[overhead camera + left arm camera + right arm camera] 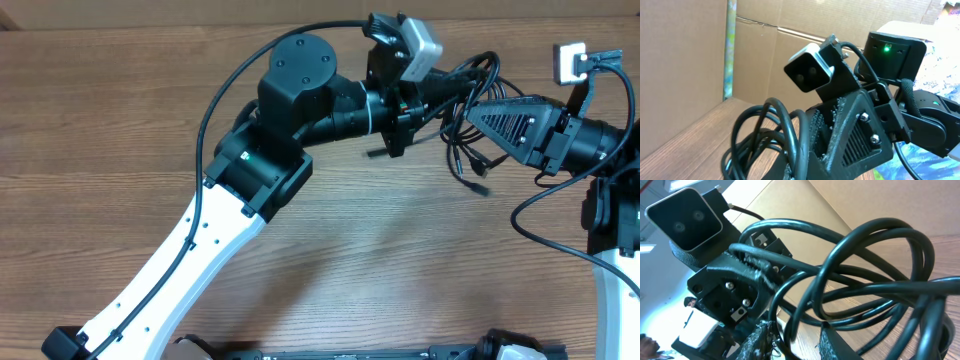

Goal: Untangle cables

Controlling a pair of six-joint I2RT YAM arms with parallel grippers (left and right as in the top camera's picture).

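Anchors the tangled cables (pixel 875 230) in the clamped left pincer (pixel 755 267) so loops can be teased apart with the right pincer (pixel 797 341), its grip unclear.

White links (pixel 190 260) meet black joints (pixel 300 85), ribbed black fingers (pixel 505 122), grey cameras (pixel 420 45).

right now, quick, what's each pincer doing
left pincer: closed, holding the cables
right pincer: part shut, fingers either side of strands of the cables
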